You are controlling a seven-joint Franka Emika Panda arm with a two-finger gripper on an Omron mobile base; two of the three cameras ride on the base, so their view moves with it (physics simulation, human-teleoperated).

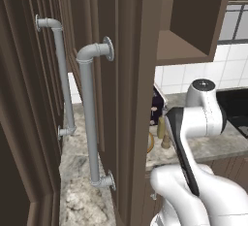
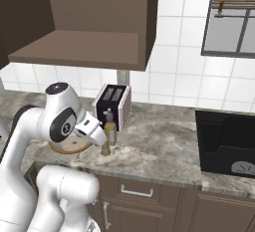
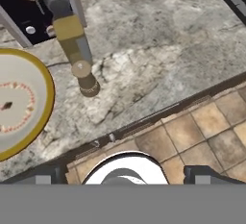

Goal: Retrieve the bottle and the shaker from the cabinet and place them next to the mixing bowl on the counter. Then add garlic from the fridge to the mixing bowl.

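Observation:
The olive-yellow bottle (image 3: 69, 35) and the short brown shaker (image 3: 86, 79) stand upright on the marbled counter (image 3: 158, 50), just right of the mixing bowl (image 3: 19, 103). From the right base, the bottle (image 2: 110, 129), shaker (image 2: 105, 150) and bowl (image 2: 69, 147) sit in front of the toaster. My gripper (image 3: 126, 176) hovers open above the counter's front edge, its fingertips (image 3: 48, 174) wide apart with nothing between them. The cabinet (image 2: 79, 47) hangs above with a bare shelf. In the left base view its open door (image 1: 121, 99) hides part of the counter. The fridge and garlic are out of view.
A toaster (image 2: 113, 106) stands against the tiled wall behind the bottle. The black sink (image 2: 226, 141) lies to the right on the counter. Grey pipe handles (image 1: 89, 118) stick out from the open door close to the base. Tiled floor (image 3: 202, 127) shows below the counter's edge.

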